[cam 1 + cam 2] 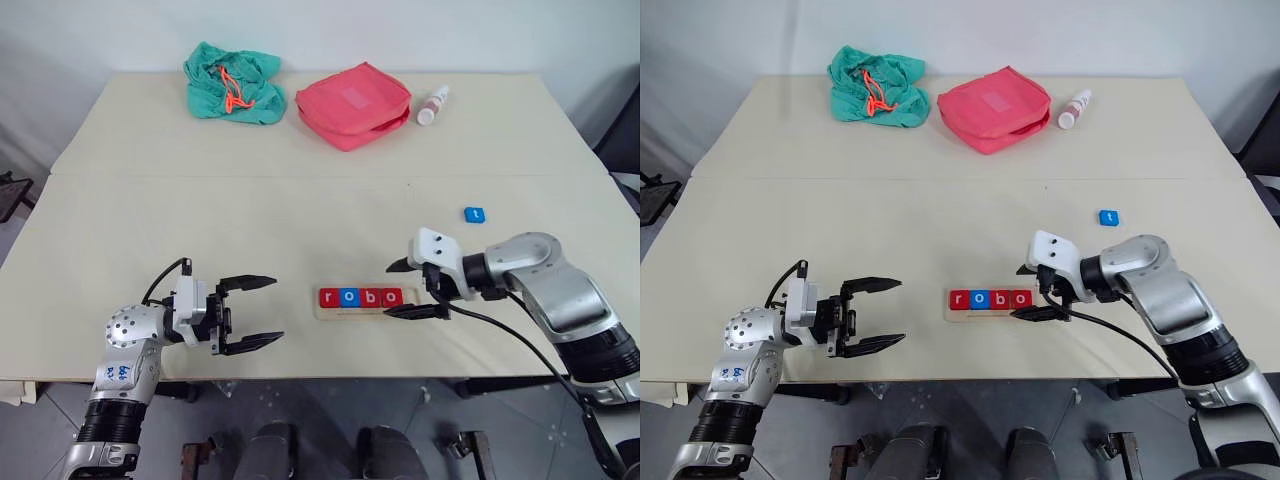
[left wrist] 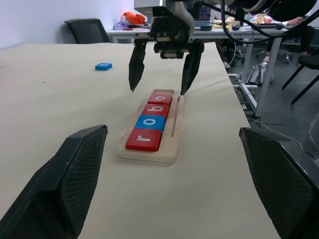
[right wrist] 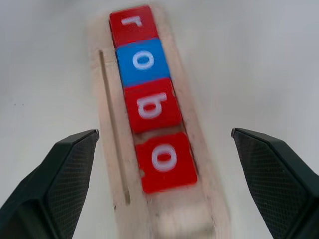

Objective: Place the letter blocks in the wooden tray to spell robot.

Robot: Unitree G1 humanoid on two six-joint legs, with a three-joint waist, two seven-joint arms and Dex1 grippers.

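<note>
I find the wooden tray (image 1: 365, 300) lying near the front edge of the table (image 1: 300, 215), slightly right of centre. Four letter blocks sit in its slot in a row: a red r (image 1: 329, 297), a blue o (image 1: 349, 297), a red b (image 1: 370, 297) and a red o (image 1: 391, 297). In the right wrist view the last red o sits slightly askew, with a small gap between it and the b. The slot space at the tray's right end is unfilled. The fifth block, a blue t (image 1: 474, 214), lies flat on the table, well apart from the tray, farther back and to the right.

The right end effector (image 1: 416, 288) hangs at the tray's right end with its fingers spread wide, one on either side of the tray end, gripping nothing. The left end effector (image 1: 262, 313) sits near the front edge, left of the tray and apart from it, pointing toward it; its fingers are also spread and empty.

At the far side of the table I note a crumpled teal cloth bag with an orange cord (image 1: 233, 84), a red zip pouch (image 1: 353, 104) beside it, and a small white bottle (image 1: 433, 105) lying just right of the pouch.
</note>
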